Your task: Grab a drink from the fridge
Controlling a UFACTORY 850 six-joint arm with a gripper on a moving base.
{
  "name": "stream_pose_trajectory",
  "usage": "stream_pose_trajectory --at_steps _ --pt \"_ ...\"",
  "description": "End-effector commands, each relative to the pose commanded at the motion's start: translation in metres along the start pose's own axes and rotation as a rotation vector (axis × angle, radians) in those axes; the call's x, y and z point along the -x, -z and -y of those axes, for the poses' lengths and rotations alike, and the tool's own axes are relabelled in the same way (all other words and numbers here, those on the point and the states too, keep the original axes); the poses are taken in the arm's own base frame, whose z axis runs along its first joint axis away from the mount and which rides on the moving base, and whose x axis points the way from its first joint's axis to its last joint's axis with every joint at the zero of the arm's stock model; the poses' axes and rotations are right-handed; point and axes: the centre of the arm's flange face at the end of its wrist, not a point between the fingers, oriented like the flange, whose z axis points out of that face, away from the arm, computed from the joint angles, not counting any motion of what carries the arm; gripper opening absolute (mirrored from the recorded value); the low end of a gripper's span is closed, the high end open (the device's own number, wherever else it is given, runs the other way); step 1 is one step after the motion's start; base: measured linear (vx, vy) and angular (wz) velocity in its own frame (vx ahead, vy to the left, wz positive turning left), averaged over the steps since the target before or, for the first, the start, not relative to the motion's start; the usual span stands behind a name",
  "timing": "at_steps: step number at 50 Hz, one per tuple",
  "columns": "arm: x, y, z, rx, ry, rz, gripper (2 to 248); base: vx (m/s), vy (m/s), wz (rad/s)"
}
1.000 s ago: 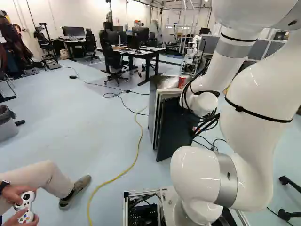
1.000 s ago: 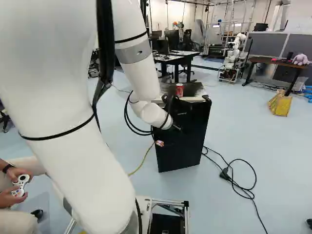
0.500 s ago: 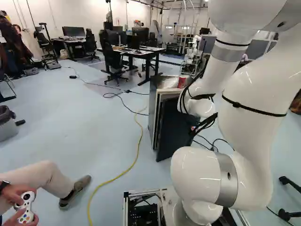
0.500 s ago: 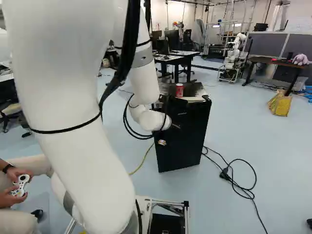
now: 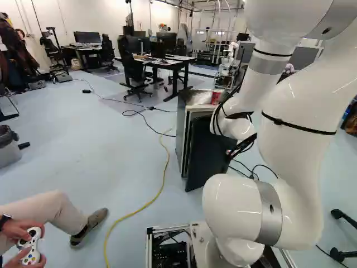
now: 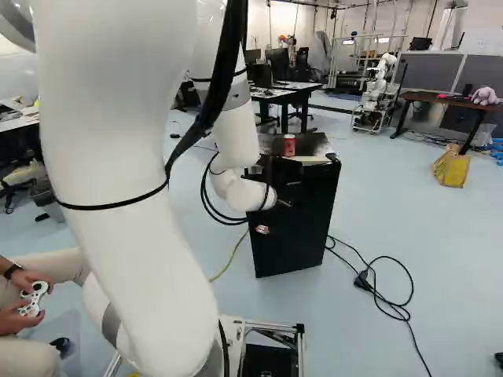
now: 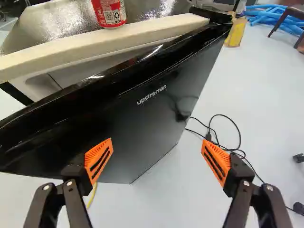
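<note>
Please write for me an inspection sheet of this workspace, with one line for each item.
Surface: pale blue floor under the fridge.
Job's things: fridge door ajar; no drink visible inside; red can on top of the fridge.
Clutter: yellow bag on the floor, away from the fridge.
End effector: open, at the door's outer side, nothing gripped.
Cables: yellow cable left of the fridge, black cable right of it, both on the floor.
Surroundings: seated person nearby; another robot farther back.
</note>
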Motion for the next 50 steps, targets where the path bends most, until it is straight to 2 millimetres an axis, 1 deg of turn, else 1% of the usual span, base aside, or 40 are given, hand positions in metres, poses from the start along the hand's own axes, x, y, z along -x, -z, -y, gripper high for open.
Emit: stream_pose_trajectory --at_steps 50 --pt "-0.020 -0.032 0.025 -0.045 0.032 -0.018 247 0.000 0.000 0.000"
